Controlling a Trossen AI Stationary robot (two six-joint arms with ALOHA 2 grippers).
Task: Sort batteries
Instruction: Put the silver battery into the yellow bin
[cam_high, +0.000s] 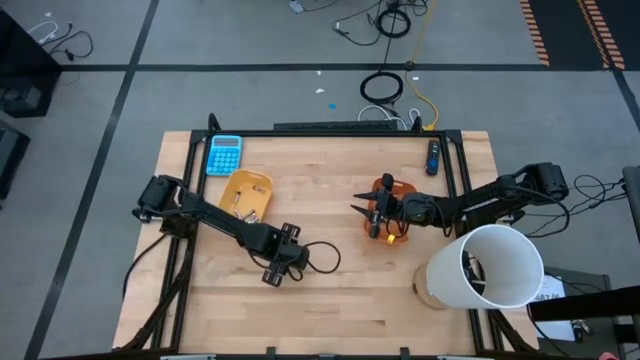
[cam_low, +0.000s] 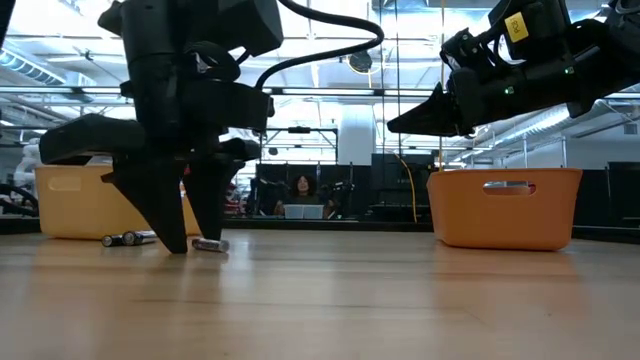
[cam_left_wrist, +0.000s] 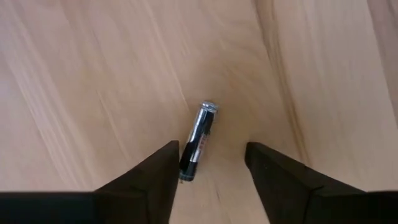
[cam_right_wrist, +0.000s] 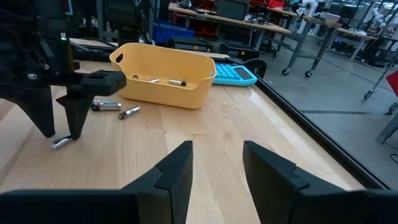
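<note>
Looks like the pick-up step: left gripper (cam_left_wrist: 211, 163) is down on the wooden table (cam_left_wrist: 93, 74), jaws open around a loose battery (cam_left_wrist: 198, 142), so next it needs to squeeze shut and lift, while the right gripper (cam_right_wrist: 217, 163) hovers open over the orange tray (cam_low: 505, 205).

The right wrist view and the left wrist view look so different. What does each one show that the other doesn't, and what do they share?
Only the right wrist view shows the yellow tray with batteries inside, two more loose batteries on the table beside it, the blue calculator behind it, the room beyond, and the right gripper, open and empty. Only the left wrist view shows a close look straight down between the left gripper's open fingers at the wood. Both share the left gripper standing over one battery lying on the wooden table.
</note>
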